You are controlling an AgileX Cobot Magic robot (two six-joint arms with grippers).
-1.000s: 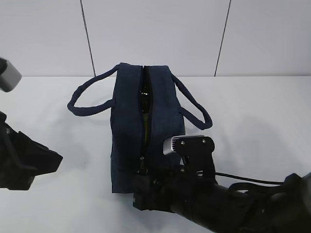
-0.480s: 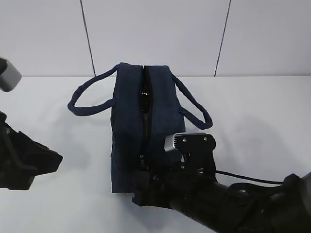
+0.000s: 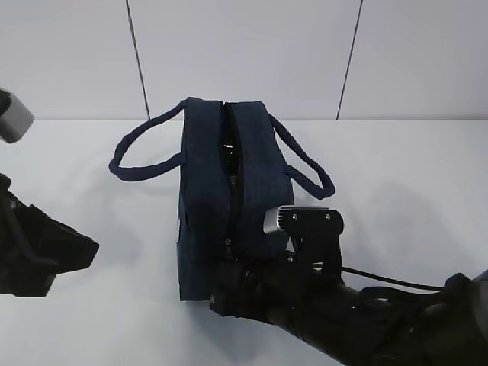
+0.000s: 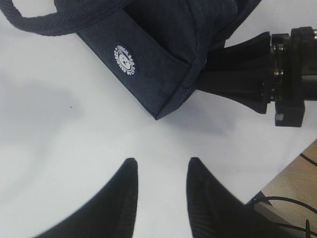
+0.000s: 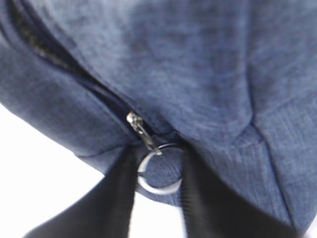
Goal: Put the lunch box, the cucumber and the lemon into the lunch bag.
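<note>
Right gripper (image 5: 157, 198): jaws stood partly spread either side of the metal ring pull (image 5: 159, 173), low centre of the right wrist view; ring lay between them, whether it was actually pinched could not be told. Slider sat just above the ring at the near end of the zipper (image 3: 231, 200).

Left gripper (image 4: 159, 191): jaws spread, holding nothing, hovering over bare table (image 4: 59, 129) near the bag's lower corner, bottom of the left wrist view.

Lunch bag (image 3: 210, 191) stood upright at centre of the exterior view, both loop handles flopped outward. Zipper gaped along the top; something dark showed in the slot, too dim to name. Lunch box, cucumber and lemon not visible on the table in any view, so judged to be inside already.

Step in hand, by my reading: closing the zipper. To do it well, the ring wants a firm pinch before any pull, and the pull should follow the zipper line, not sideways. Soft fabric will likely drag along; left gripper bracing the near corner would help.
</note>
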